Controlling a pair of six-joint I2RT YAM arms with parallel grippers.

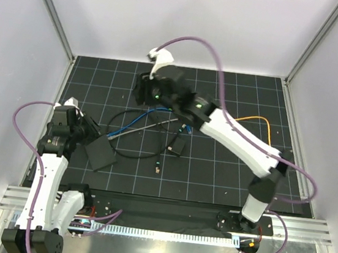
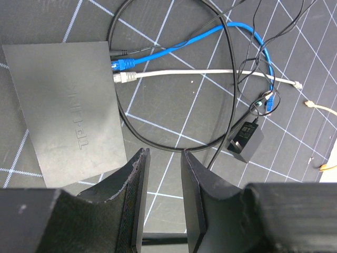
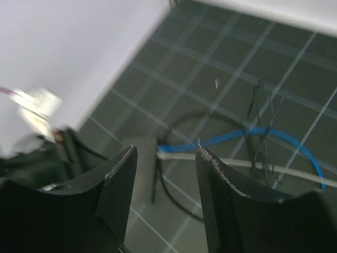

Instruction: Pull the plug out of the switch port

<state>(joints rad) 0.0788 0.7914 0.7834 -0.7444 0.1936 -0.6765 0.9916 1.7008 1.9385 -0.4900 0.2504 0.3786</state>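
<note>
Switch (image 2: 63, 116) lies flat on the black grid mat (image 2: 179, 110). In the top view it's in the near-left part, right by the L arm's wrist. Its socket edge faces the mat's middle.

Three leads go into that edge:
- thin black power lead (image 2: 120, 52) at one end
- blue plug (image 2: 122, 64) next to it
- white plug (image 2: 122, 78) just beside the blue one

Both plugs are seated in their ports.

Blue cable (image 2: 179, 47) arcs away, then curls back down toward a small black adapter block (image 2: 246, 141). White cable (image 2: 210, 71) runs straight out from the switch. Its free end w/ a clear connector (image 2: 297, 84) lies loose on the mat. A thick black cable (image 2: 233, 95) loops out from beside the switch edge and round past the adapter. An orange cable (image 1: 259, 120) lies on the mat's right side, well apart from the switch.

Left gripper (image 2: 162, 174) hangs over the mat by the switch corner opposite the plugs. Fingers are a narrow gap apart w/ nothing between them. One finger (image 2: 138, 200) overlaps the switch corner in the wrist view; can't tell if it touches.

Right gripper (image 3: 166, 168) is up above the far-middle of the mat, fingers wide apart and empty. That wrist view is blurred, but the blue and white cables show below it, between the fingers.
</note>
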